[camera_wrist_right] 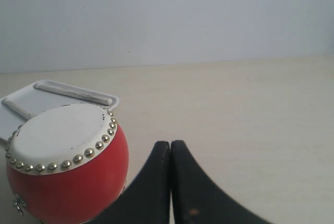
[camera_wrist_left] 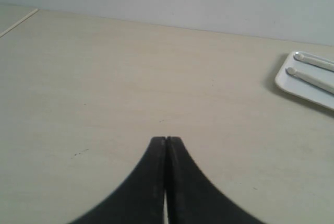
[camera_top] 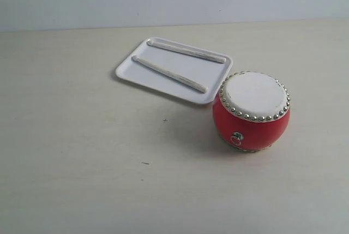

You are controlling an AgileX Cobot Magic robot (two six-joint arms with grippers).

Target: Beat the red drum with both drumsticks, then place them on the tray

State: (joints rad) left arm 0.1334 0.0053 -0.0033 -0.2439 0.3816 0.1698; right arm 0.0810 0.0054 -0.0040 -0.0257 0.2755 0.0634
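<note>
table (camera_top: 82, 163): drumsticks (camera_top: 169, 74) on tray (camera_top: 185, 66) | red drum (camera_top: 251, 127) beside right tool (camera_wrist_right: 170, 143) (shut)

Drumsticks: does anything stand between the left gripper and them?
Nothing visible does. In the left wrist view only bare table lies between the shut left gripper and the tray holding both drumsticks.

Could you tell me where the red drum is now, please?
In the exterior view, the red drum stands right of centre, close beside the tray holding both drumsticks.

Pale table (camera_top: 82, 168): white tray (camera_top: 188, 69) toward back, red drum (camera_top: 252, 127) just beside its corner.
</note>
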